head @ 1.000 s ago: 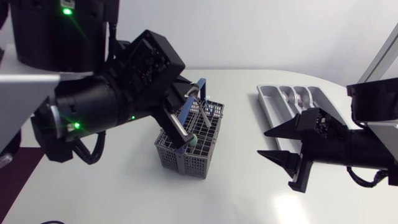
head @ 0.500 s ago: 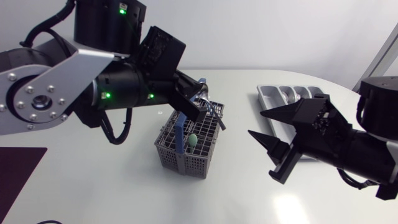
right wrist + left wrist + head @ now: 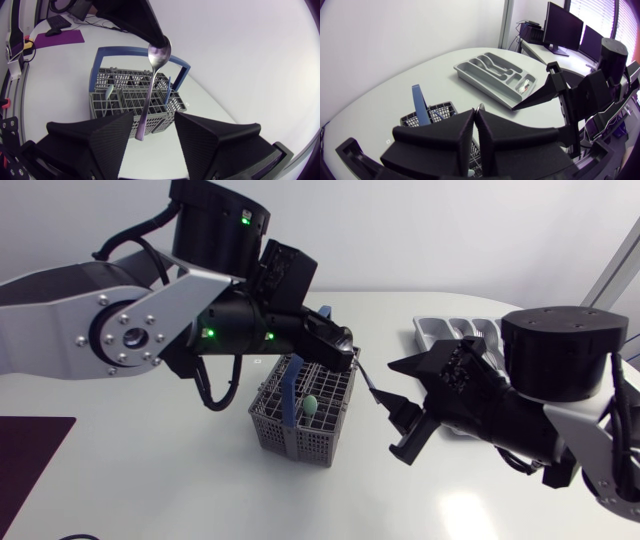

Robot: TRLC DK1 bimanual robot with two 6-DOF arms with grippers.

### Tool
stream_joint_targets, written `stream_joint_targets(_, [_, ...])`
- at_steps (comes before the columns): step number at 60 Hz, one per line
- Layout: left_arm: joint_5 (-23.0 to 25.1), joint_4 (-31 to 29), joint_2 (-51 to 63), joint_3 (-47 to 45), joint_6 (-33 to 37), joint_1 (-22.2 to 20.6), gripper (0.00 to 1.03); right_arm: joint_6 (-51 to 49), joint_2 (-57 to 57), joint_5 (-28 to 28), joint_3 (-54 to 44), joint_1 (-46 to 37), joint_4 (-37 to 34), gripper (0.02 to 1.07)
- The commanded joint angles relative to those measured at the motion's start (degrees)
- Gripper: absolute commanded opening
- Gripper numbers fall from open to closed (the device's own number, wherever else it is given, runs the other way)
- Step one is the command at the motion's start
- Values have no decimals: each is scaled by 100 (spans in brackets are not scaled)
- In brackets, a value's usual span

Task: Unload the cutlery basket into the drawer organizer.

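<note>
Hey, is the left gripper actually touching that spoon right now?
Touching. In the right wrist view the left gripper pinches the spoon by its bowl, one finger on each side.

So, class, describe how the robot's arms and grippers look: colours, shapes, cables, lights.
Left arm: silver-grey link with a ring of bolts, black joints, green lights, black cables. Right arm: bulky black joint, silver-grey link. Left gripper and right gripper: matte black, two broad wedge fingers.
</note>
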Motion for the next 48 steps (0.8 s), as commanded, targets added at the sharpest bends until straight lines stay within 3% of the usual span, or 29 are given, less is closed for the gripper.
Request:
stream_joint_targets(1, [143, 63, 123, 248, -236, 102, 8, 210, 138, 73, 266, 48, 152, 51])
stream_joint_targets(29, [301, 54, 203, 309, -359, 128, 8, 518, 947, 90, 908, 189, 169, 50])
stream_joint_targets(39, [310, 54, 203, 301, -368, 120, 8, 570, 1149, 214, 1022, 224, 240, 43])
stream_joint_targets(48, [301, 54, 203, 301, -377, 120, 8, 597, 1272, 433, 1066, 330, 275, 26])
